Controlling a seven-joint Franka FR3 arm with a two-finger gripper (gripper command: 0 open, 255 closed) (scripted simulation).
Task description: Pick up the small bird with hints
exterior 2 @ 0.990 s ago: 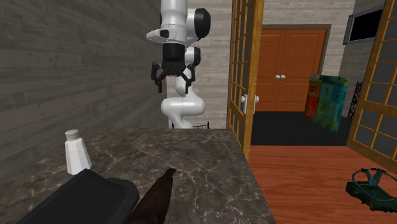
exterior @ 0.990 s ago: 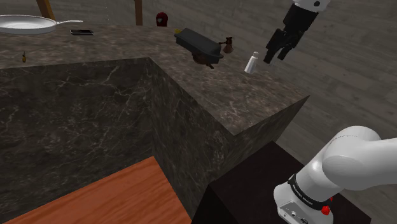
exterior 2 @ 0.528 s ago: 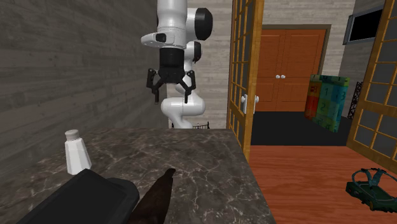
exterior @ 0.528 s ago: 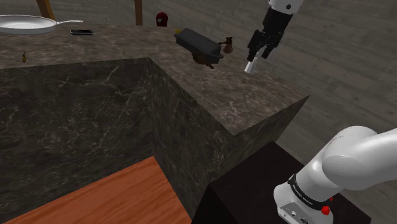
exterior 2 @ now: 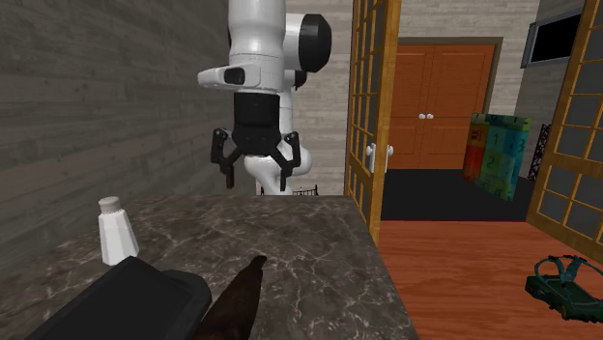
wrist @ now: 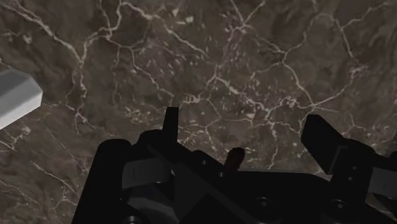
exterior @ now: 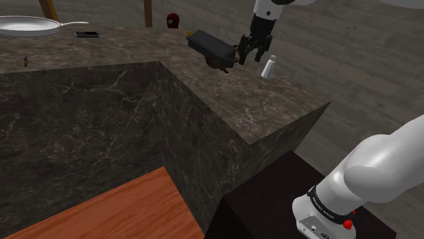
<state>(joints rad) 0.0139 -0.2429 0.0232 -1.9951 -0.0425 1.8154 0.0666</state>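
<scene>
Nearest the stand, a white faceted shaker (exterior: 269,66) sits by the dark veined marble counter's (exterior: 272,102) wall-side edge. Just beside it the black two-finger gripper (exterior: 250,54) hangs wide open and empty, apparently lining up on the small brown bird figure (exterior: 238,46). Beyond, a flat black box (exterior: 207,42) crowds the bird's far side.

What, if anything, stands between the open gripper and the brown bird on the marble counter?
Nothing visible does. The gripper hangs open above the counter, with bare marble between it and the brown bird. The white shaker stands off to the second exterior view's left. The black box close beside the bird may crowd a finger.
</scene>
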